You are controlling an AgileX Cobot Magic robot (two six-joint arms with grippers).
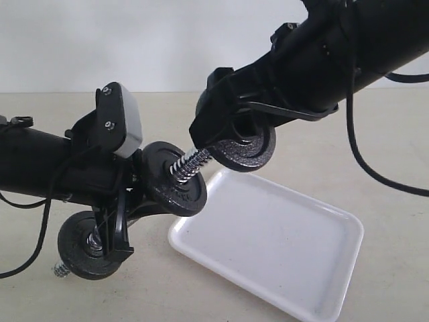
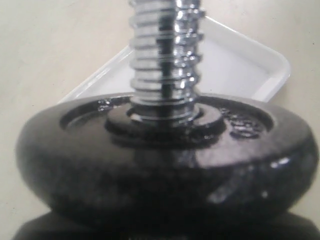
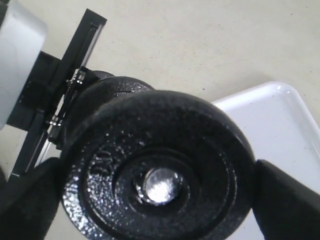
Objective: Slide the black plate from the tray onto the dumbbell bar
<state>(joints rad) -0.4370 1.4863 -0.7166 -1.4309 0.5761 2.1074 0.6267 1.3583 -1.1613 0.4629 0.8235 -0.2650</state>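
Beige worktop before a plain white wall. One white tray. One dumbbell bar, carrying two discs, clamped in the left fingers. One black plate, clamped between the right fingers, held off the tray with its hole at the bar's threaded tip.

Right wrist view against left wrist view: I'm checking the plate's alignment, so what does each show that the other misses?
Only right wrist: the black plate gripped across its rim by the right end effector, the dumbbell bar tip shining in its hole. Only left wrist: the bar's coarse threads rising from a mounted disc at its hub. Both: the white tray and the beige tabletop.
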